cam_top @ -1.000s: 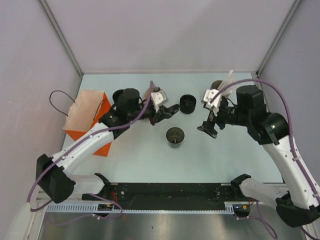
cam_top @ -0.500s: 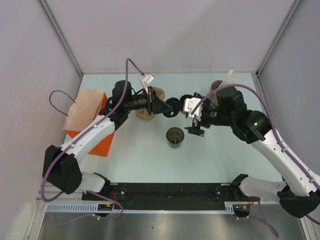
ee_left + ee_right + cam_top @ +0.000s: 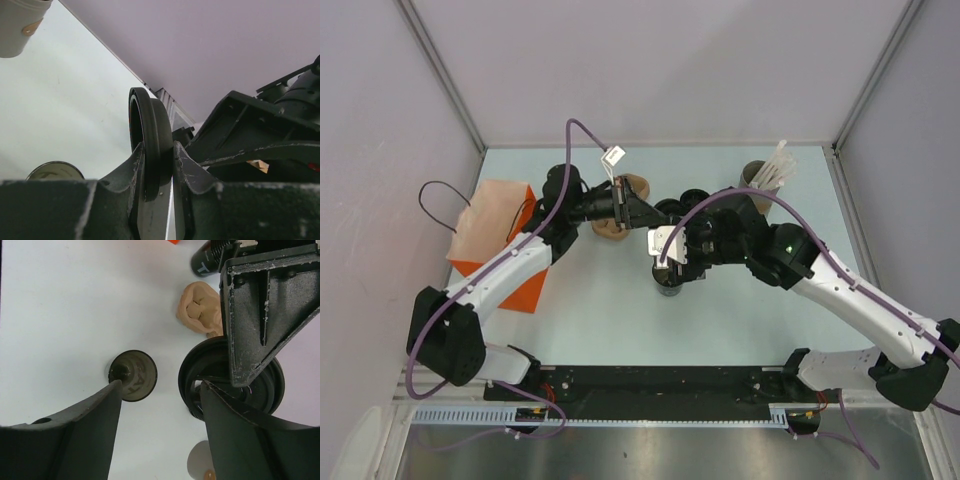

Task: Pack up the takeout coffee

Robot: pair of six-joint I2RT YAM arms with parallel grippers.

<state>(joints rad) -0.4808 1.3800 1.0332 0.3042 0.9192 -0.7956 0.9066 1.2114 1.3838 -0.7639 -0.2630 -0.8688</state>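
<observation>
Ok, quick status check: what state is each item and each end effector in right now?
Small black disposable cup: upright on table, lid off.
Black round lid: held on edge in left end effector.
Left end effector: shut on the lid.
Right end effector: open, over the cup.
Orange paper bag: standing upright.
Grey-brown cylinder of white sticks: upright.
Brown pulp cup carrier: lying on table, no cup in it.

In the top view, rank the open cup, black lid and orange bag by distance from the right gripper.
1. Open cup, directly beneath the right gripper, fingers open.
2. Black lid, just behind, pinched on edge in the left gripper.
3. Orange bag, far off to the left.
</observation>
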